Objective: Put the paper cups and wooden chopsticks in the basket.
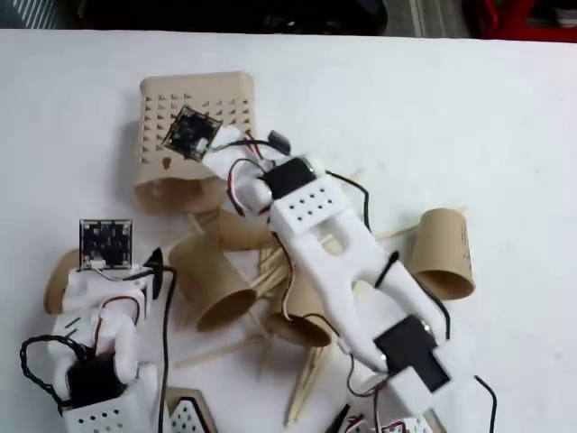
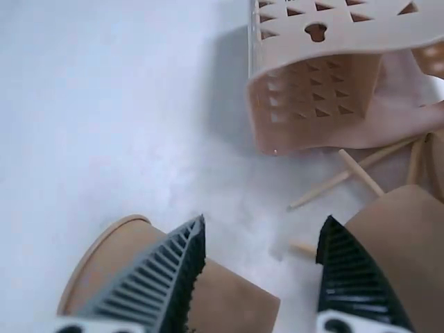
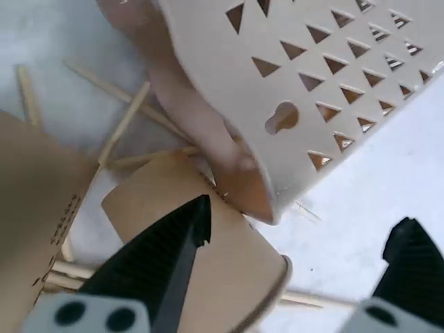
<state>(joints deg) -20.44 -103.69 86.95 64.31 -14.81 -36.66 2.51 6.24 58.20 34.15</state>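
Your paper cups (image 1: 212, 280) were plain brown card tubes with rolled rims, lying on their sides on the white desk (image 1: 469, 108). The first cup (image 3: 208, 243) lay directly beneath your right jaws, which were spread wide and gripped nothing. One black finger (image 3: 166, 250) hung over its wall and the other stood over bare desk. That cup sat close against the lip of the basket (image 3: 312, 83), just ahead of those jaws.

The second cup (image 2: 132, 277) lay under one ribbed finger (image 2: 173, 270) of your left jaws, which were likewise released and empty. A third cup (image 2: 402, 243) sat just outside the other finger. A fourth cup (image 1: 442, 253) lay well behind the right jaws, beside the arm.

The wooden chopsticks (image 1: 306, 379) were thin pale sticks, scattered loose among the cups. A few lay between the left jaws and the basket.

Your white plastic right arm (image 1: 334, 253) stretched across the heap and covered part of the cups and sticks beneath it.

The basket was smooth beige plastic with rounded corners. Its walls were punched with rows of small triangles and one keyhole-shaped opening. It seemed tipped onto its side, ahead of both pairs of jaws.
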